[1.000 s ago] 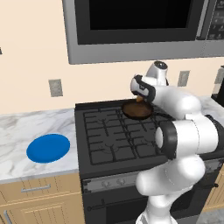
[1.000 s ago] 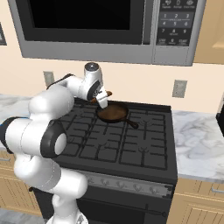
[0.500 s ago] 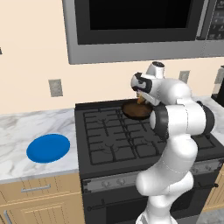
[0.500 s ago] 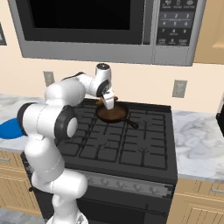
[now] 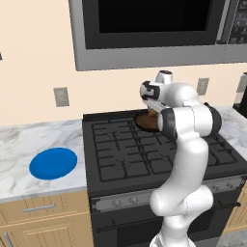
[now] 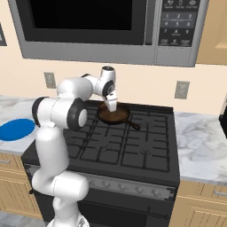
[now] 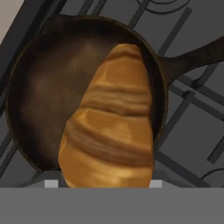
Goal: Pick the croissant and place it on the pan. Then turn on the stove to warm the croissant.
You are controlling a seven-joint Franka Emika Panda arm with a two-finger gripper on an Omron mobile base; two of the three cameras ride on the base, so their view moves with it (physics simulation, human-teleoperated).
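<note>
The golden-brown croissant (image 7: 111,127) hangs close in front of the hand camera and hides the finger tips. My gripper (image 6: 111,105) is shut on it. The croissant hangs just above the small dark pan (image 7: 48,92), over the pan's side nearest its handle. The pan (image 6: 116,117) sits on the rear grates of the black stove (image 6: 133,146), handle pointing right toward the front. From the left side, the gripper (image 5: 153,112) points down over the pan (image 5: 144,121), which the arm partly hides. The stove's silver knob strip (image 6: 128,186) runs along its front.
A flat blue plate (image 5: 53,163) lies on the marble counter left of the stove (image 5: 125,149). The steel microwave (image 5: 154,29) hangs above the range, close over the hand. More marble counter (image 6: 199,142) lies to the right of the stove.
The arm's elbow has swung upright and closer to the hand. The gripper with the croissant has shifted slightly right and down, over the pan.
</note>
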